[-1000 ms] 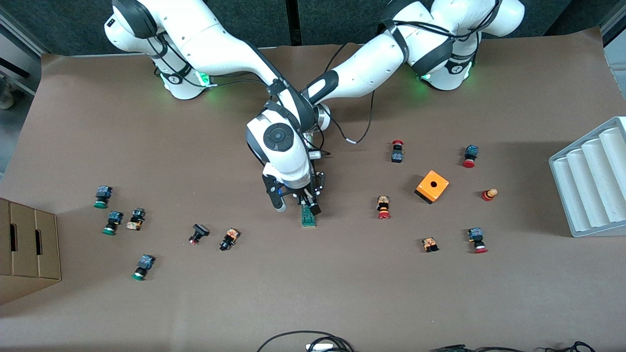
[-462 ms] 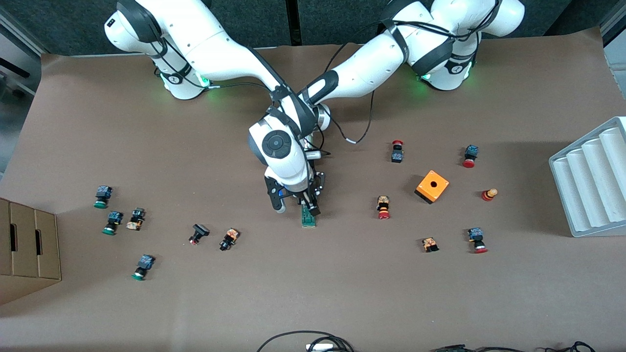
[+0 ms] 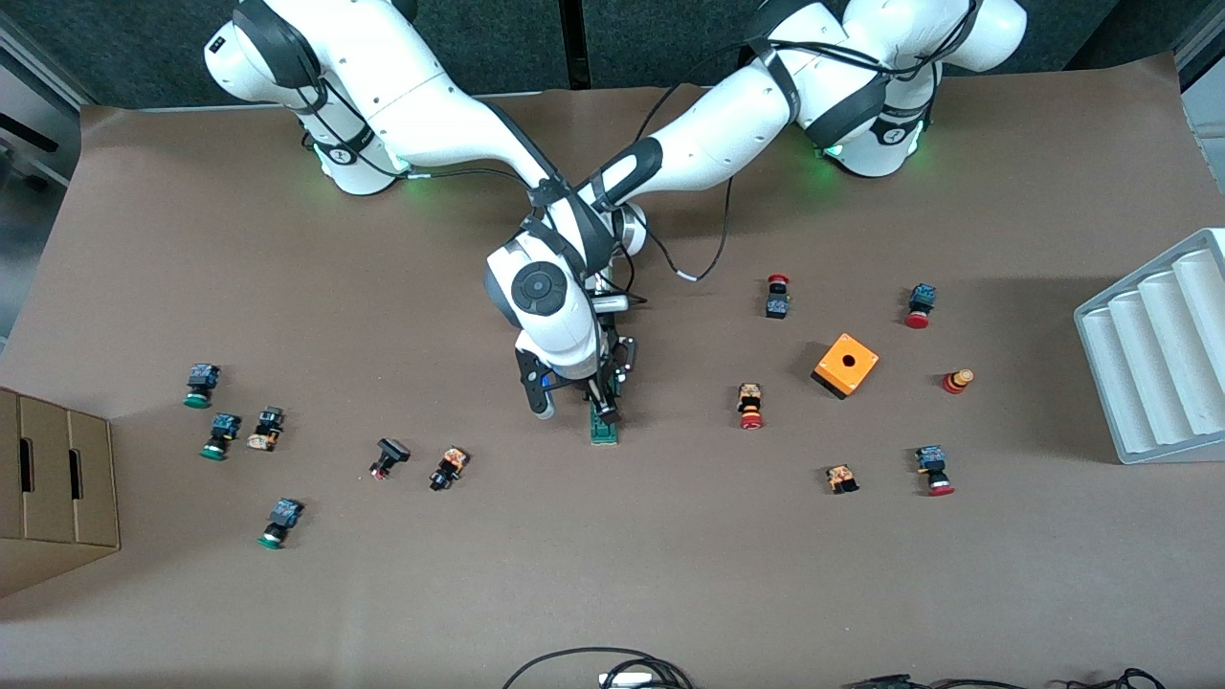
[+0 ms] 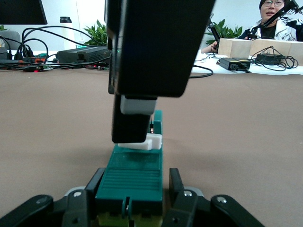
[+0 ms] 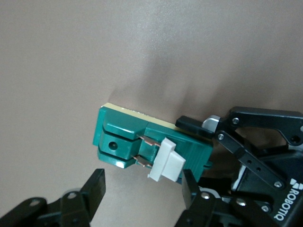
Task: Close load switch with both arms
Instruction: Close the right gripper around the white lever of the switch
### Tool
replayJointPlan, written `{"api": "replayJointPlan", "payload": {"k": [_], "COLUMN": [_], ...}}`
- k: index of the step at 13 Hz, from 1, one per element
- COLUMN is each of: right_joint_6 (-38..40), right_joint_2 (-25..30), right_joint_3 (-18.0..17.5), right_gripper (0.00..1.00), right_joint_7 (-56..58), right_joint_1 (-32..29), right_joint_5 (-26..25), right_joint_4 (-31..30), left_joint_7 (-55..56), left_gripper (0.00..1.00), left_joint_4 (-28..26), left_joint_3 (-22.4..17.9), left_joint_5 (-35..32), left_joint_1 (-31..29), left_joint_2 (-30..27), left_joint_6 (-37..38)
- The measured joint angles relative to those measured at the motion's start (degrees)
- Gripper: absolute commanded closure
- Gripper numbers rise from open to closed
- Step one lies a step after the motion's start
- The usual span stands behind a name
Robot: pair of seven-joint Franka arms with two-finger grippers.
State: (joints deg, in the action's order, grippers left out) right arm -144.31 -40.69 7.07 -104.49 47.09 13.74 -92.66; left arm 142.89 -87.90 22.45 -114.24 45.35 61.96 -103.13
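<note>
lab: twin robot arms (image 3: pixel 459 105), cables

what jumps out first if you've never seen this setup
Both white arms meet mid-table over one small green load switch. The left gripper clamps one end of it, and the right gripper hangs above with open jaws either side of the switch's white piece. Next come the orange box toward the left arm's end and the small push buttons scattered toward both ends.

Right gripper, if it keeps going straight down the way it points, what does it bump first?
Most likely the white piece on the green load switch. The right gripper hangs right over it, fingers open either side. The left gripper pinches the switch's end.
</note>
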Motion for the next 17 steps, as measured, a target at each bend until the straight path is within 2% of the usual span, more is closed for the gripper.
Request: {"api": "replayJointPlan", "payload": {"k": [4, 5, 6, 17], "right_joint_6": [-0.02, -0.13, -0.47, -1.45], "right_joint_2": [0.00, 0.00, 0.00, 0.14], "right_joint_3": [0.02, 0.02, 0.02, -0.14], "right_gripper": [0.28, 0.34, 0.37, 0.39], "right_joint_7": [0.02, 0.02, 0.12, 0.35], "right_joint_1": [0.00, 0.00, 0.00, -0.01], "right_joint_5": [0.00, 0.00, 0.00, 0.08], "right_joint_4": [-0.64, -0.72, -0.84, -1.78], "left_joint_7": [0.00, 0.00, 0.00, 0.00], "left_gripper": [0.40, 0.40, 0.40, 0.40], "left_joint_4": [0.00, 0.00, 0.00, 0.00], "left_joint_3": [0.00, 0.00, 0.00, -0.01], "left_joint_5": [0.00, 0.00, 0.00, 0.01], "left_joint_1": [0.00, 0.00, 0.00, 0.01], "left_joint_2": [0.00, 0.00, 0.00, 0.00], "left_joint_6": [0.00, 0.00, 0.00, 0.03]}}
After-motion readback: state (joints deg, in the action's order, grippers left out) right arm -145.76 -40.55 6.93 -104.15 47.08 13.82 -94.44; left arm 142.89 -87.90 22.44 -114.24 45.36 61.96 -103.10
